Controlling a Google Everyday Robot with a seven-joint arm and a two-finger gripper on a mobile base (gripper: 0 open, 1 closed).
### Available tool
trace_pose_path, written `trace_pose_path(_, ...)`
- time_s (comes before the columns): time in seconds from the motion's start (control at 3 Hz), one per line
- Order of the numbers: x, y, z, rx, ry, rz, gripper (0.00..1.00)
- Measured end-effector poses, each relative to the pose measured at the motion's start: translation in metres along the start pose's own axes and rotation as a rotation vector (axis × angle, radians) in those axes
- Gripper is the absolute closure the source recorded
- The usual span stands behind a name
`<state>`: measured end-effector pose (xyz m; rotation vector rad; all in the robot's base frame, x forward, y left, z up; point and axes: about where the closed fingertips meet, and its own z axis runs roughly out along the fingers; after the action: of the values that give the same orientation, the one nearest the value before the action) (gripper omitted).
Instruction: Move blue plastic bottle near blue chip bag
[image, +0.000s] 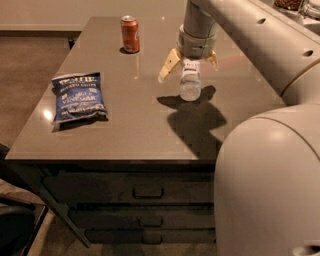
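The blue plastic bottle (190, 81), small and clear-whitish with a white label, lies on the grey table top (135, 125) right of the middle. My gripper (189, 64) hangs over the bottle's far end, its pale fingers (169, 65) spread open on either side of it, not closed on it. The blue chip bag (78, 96), dark blue with white "VINEGAR" lettering, lies flat near the table's left edge, well apart from the bottle.
An orange soda can (130, 33) stands upright at the back of the table. My arm (260, 55) reaches in from the right and fills the lower right. Drawers (145, 192) sit under the front edge.
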<state>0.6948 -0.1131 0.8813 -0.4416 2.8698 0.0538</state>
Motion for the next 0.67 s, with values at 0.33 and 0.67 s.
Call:
trace_pose_path(0.33,-0.0011,-0.0046,0.0085,0.019,0.007,0.024,0.13)
trace_pose_path(0.67,-0.0016,-0.0061,0.0119,0.046,0.007,0.035,0.38)
